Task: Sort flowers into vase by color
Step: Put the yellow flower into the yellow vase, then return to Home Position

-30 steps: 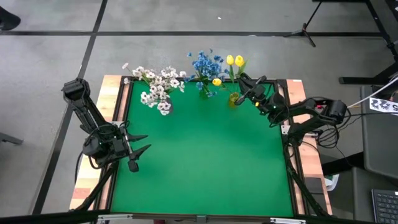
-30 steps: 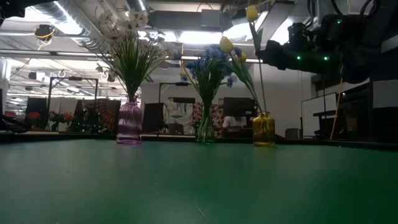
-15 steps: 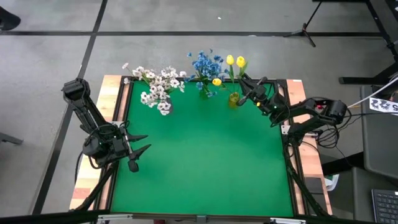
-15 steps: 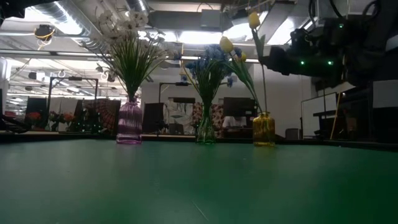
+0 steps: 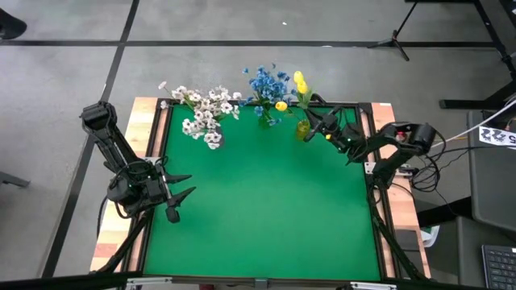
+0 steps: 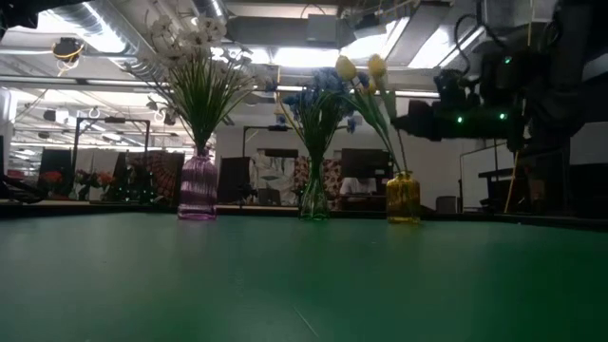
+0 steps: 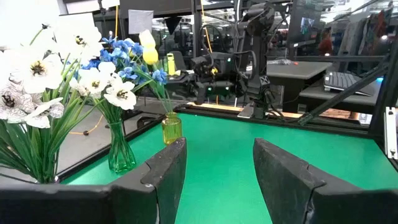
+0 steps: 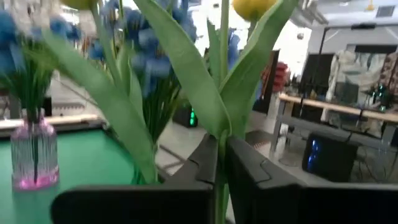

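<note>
Three small vases stand along the far edge of the green mat. A purple vase [image 6: 198,185] holds white flowers [image 5: 203,113], a green vase [image 6: 313,195] holds blue flowers [image 5: 266,83], and a yellow vase [image 6: 403,198] holds yellow tulips. My right gripper [image 5: 317,127] is just right of the yellow vase, shut on one yellow tulip [image 6: 377,65]. That tulip's stem runs down into the yellow vase. My left gripper [image 5: 181,196] waits open at the mat's left side, with nothing between its fingers [image 7: 163,168]. My right gripper pinches the yellow tulip's green stem [image 8: 222,140] between its two fingers, just below where the long leaves branch off. The fingers come about level from the table's right side and lie across the stem. The tulip stands nearly upright, bud up, its lower end in the yellow vase.
The middle and near part of the green mat [image 5: 266,209] is open. A black frame rail [image 5: 379,217] and wooden borders run along the table's sides. Cables and gear [image 5: 419,161] lie beyond the right edge.
My right gripper has gone down beside the yellow vase, still shut on the tulip's stem. The tulip has sunk with it: its bud now stands level with the other yellow bud instead of well above it. The stem sits deeper in the vase.
</note>
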